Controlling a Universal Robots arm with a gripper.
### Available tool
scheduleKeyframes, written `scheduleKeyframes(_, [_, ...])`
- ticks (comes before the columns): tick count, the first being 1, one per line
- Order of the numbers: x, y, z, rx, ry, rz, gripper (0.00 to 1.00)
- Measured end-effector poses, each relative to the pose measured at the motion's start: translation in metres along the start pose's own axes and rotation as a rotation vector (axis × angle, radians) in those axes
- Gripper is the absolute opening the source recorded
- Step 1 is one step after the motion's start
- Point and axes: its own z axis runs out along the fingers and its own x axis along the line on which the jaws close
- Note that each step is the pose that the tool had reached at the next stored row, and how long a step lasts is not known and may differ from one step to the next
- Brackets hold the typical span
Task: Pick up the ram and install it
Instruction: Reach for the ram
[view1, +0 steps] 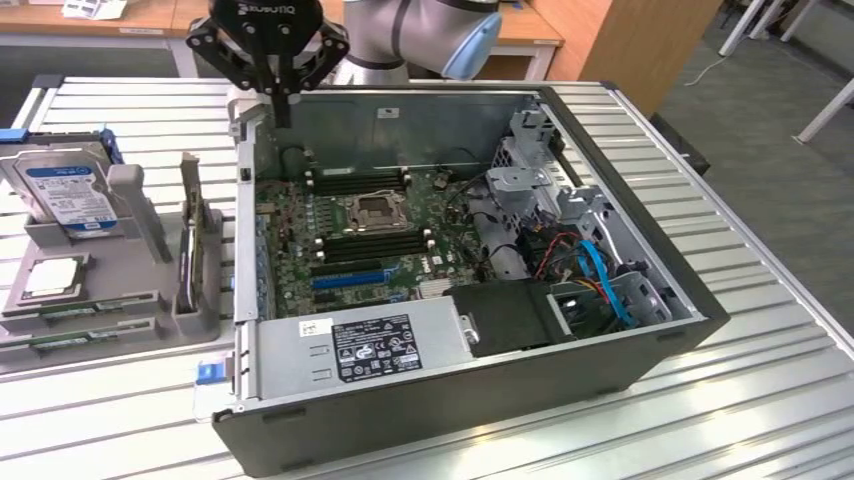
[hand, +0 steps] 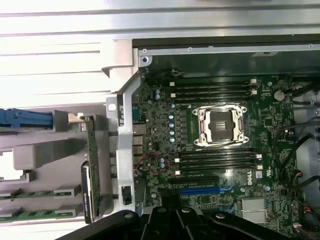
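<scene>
**Lining up on the ram before we go down**

Our gripper (view1: 282, 100) hangs with its jaws pressed together and nothing between them. It is above the far wall of the open computer case (view1: 467, 425), toward the exterior view's left. The ram (view1: 188, 195) stands on its long edge in the gray holder (view1: 195, 322) on the counter (view1: 747, 400). It is away from the case's outer wall, lower than the gripper and to the exterior view's left of it. It is one of two green sticks (view1: 80, 304) in the same holder.

We judge the pickup not yet begun. To do it well, we should spread the jaws before descending and turn them so the pads meet the stick's two flat faces. Gripping near mid-length should let it lift level. The other stick is close, so we want a straight vertical path.

On the motherboard (hand: 165, 125), the black memory slots (hand: 215, 160) beside the processor socket (hand: 220, 125) look empty.
</scene>
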Motion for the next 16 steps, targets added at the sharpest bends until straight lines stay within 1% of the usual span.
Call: scheduleKeyframes(16, [0.032,-0.0024,-0.0009,0.0,0.0,0.0,0.1])
